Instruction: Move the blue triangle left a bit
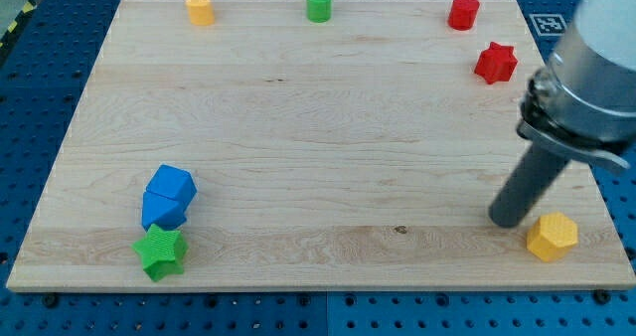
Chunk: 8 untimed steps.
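Two blue blocks sit touching at the view's lower left: a blue cube-like block (171, 184) above and a blue triangle-like block (161, 211) just below it. A green star (161, 252) touches the lower blue block from below. My tip (509, 220) rests on the board at the view's lower right, far to the right of the blue blocks and just left of a yellow hexagon (552, 237).
Along the view's top stand a yellow block (200, 8), a green cylinder (318, 4) and a red cylinder (463, 12). A red star (495, 63) lies at the upper right. The wooden board (318, 147) lies on a blue perforated table.
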{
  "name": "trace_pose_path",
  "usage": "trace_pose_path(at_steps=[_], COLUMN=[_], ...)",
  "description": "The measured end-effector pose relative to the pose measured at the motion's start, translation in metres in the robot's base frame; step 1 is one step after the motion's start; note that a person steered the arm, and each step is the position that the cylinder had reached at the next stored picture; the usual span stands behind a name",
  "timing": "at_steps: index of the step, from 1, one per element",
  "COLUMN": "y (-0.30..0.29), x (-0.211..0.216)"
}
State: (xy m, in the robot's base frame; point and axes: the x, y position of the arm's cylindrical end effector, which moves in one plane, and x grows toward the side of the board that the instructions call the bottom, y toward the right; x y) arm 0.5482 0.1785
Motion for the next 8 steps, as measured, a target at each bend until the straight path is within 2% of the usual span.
trace_pose_path(at_steps=[2,8], y=[-0.028,-0.04], x=[-0.064,-0.068])
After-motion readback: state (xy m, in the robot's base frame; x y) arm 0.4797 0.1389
